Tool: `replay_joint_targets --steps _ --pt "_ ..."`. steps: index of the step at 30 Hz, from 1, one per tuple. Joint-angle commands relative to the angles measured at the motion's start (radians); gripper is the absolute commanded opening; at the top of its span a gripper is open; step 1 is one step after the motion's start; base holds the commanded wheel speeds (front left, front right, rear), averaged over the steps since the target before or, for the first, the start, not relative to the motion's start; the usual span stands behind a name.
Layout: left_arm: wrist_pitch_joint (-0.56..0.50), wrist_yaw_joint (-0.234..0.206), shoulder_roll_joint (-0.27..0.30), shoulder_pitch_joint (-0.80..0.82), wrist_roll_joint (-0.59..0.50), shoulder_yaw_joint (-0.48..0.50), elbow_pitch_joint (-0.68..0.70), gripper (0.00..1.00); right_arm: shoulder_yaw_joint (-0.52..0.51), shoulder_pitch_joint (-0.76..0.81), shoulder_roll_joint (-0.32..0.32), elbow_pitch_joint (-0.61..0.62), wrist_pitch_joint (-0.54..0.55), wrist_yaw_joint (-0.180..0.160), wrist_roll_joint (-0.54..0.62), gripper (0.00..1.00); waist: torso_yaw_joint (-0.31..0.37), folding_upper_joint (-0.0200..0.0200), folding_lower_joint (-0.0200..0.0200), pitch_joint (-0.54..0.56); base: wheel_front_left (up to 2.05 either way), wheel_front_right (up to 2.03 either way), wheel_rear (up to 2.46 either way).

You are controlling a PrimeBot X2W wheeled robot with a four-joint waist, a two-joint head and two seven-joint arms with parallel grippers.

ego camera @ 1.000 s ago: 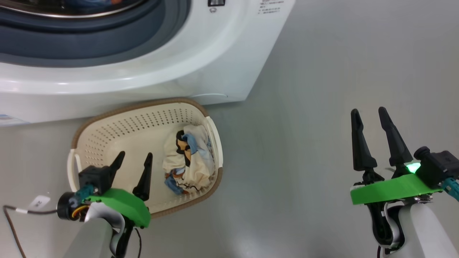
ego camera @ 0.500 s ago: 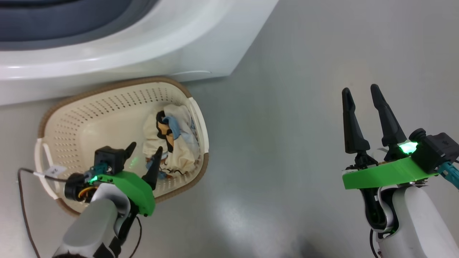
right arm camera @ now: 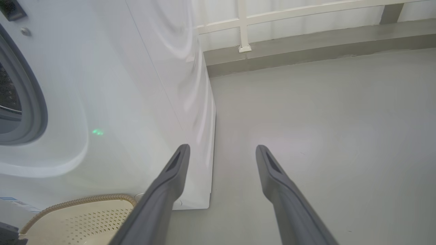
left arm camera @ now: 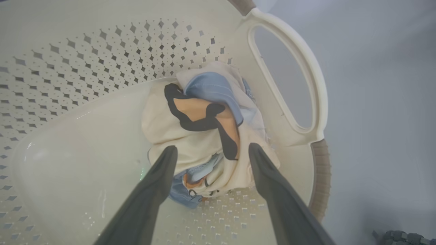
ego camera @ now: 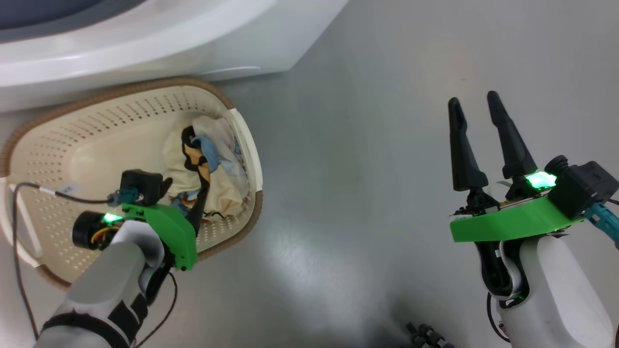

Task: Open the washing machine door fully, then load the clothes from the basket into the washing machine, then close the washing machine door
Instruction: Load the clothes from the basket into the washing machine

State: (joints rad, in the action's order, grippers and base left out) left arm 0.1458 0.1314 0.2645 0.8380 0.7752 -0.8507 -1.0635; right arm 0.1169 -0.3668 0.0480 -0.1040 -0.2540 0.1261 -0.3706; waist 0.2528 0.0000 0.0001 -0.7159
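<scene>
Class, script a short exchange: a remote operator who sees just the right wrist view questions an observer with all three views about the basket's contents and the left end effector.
Operator: I see one corner of the basket. Anything in it?
Observer: Yes, the clothes lie bunched at its end nearer the right end effector.
Operator: Where is the left end effector?
Observer: Inside the basket, open, its fingertips straddling the clothes; contact is unclear.
</scene>
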Motion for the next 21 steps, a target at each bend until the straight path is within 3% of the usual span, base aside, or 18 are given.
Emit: replay_joint_targets --steps 1,21 --pt "-0.002 -0.001 0.026 0.008 0.014 0.007 0.009 1.00 0.022 0.000 0.002 0.025 -0.008 0.005 -0.004 1.00 0.015 0.0000 -0.0001 -0.020 0.00 0.00 0.00" --pt "-0.071 -0.001 0.126 0.121 0.286 -0.269 0.094 1.00 0.064 -0.024 0.002 0.049 -0.008 0.005 -0.028 1.00 0.066 0.0000 -0.0001 -0.104 0.00 0.00 0.00"
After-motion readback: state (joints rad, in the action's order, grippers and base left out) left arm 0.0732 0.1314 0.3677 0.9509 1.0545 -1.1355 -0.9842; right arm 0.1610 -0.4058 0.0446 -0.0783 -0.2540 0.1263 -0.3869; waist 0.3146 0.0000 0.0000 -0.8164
